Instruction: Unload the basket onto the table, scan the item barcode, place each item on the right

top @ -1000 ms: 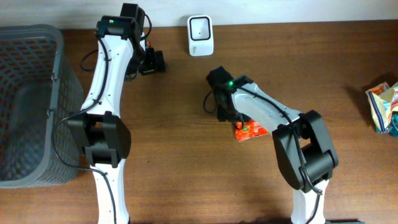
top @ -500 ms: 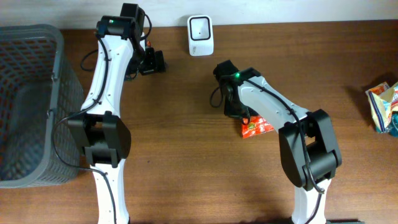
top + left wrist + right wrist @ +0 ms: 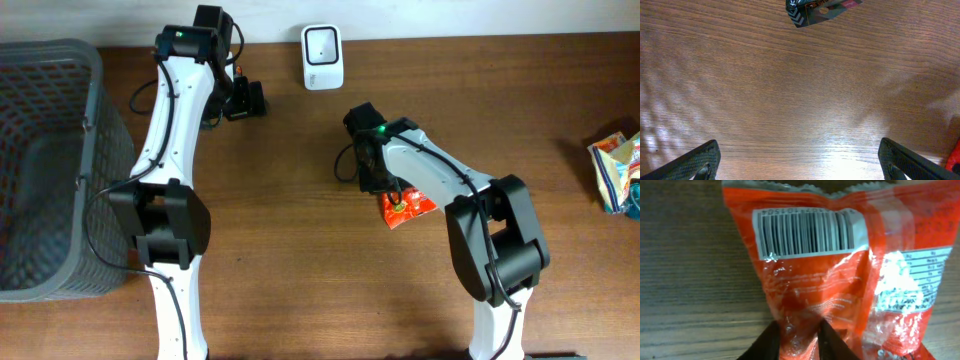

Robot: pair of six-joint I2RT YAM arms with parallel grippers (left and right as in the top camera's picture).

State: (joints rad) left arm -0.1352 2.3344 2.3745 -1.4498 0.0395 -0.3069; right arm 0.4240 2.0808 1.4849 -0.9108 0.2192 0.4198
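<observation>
The item is an orange-red snack packet [image 3: 408, 206] lying on the wooden table right of centre. In the right wrist view the packet [image 3: 840, 280] shows its white barcode [image 3: 802, 232] near the top edge. My right gripper [image 3: 385, 190] [image 3: 800, 336] is shut on the packet's lower end, and the foil bunches between the two fingers. The white scanner [image 3: 322, 57] stands at the back of the table, apart from the packet. My left gripper [image 3: 250, 100] [image 3: 802, 165] hangs open over bare wood left of the scanner, holding nothing.
A grey mesh basket [image 3: 95, 70] fills the left side. A colourful packet [image 3: 618, 172] lies at the right edge. In the left wrist view a dark packet [image 3: 817, 10] lies at the top edge.
My right gripper has shut on the packet. The right arm and the packet shifted a little to the right, then slightly back. The left arm has not moved.
</observation>
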